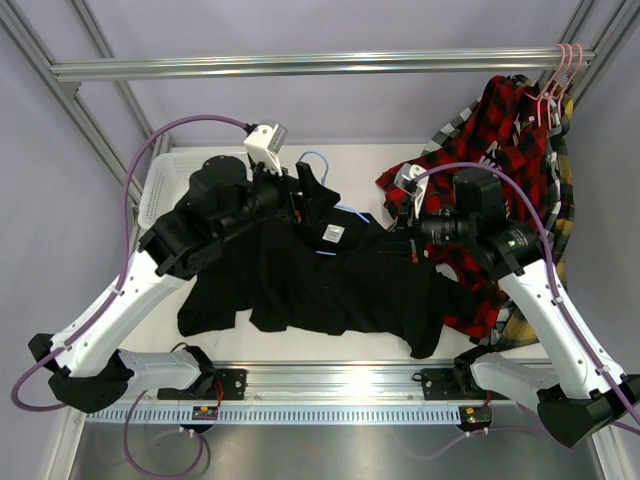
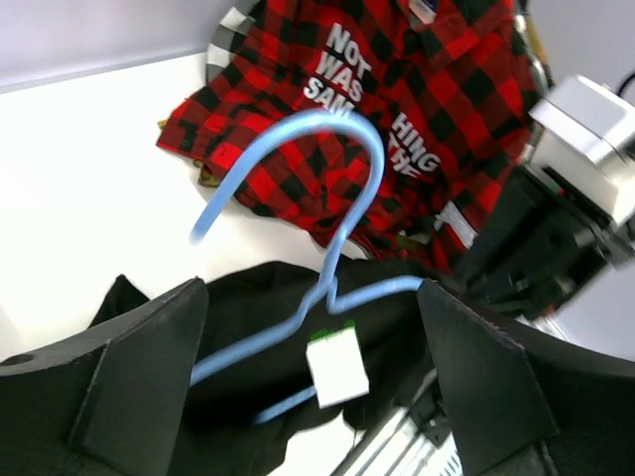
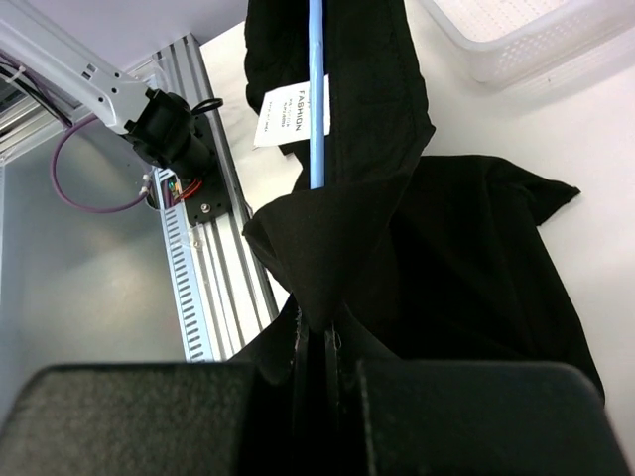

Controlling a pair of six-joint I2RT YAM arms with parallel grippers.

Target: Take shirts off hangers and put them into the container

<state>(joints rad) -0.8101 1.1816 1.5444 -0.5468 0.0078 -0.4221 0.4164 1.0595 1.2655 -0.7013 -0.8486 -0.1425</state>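
Observation:
A plain black shirt (image 1: 330, 285) lies spread across the middle of the table, with a light blue hanger (image 1: 313, 158) still in its collar. My left gripper (image 1: 312, 195) hovers over the collar and is open. The hanger (image 2: 347, 198) and the shirt's white tag (image 2: 337, 365) sit between its fingers (image 2: 139, 377). My right gripper (image 1: 398, 225) is shut on a fold of the black shirt (image 3: 397, 198), holding it up beside the blue hanger bar (image 3: 316, 99). The white slotted container (image 1: 165, 180) stands at the back left.
A red-and-black plaid shirt (image 1: 510, 130) with white lettering hangs on pink hangers (image 1: 560, 75) from the rail at the back right and drapes onto the table. Yellow plaid cloth (image 1: 568, 180) shows behind it. An aluminium rail (image 1: 330, 380) runs along the near edge.

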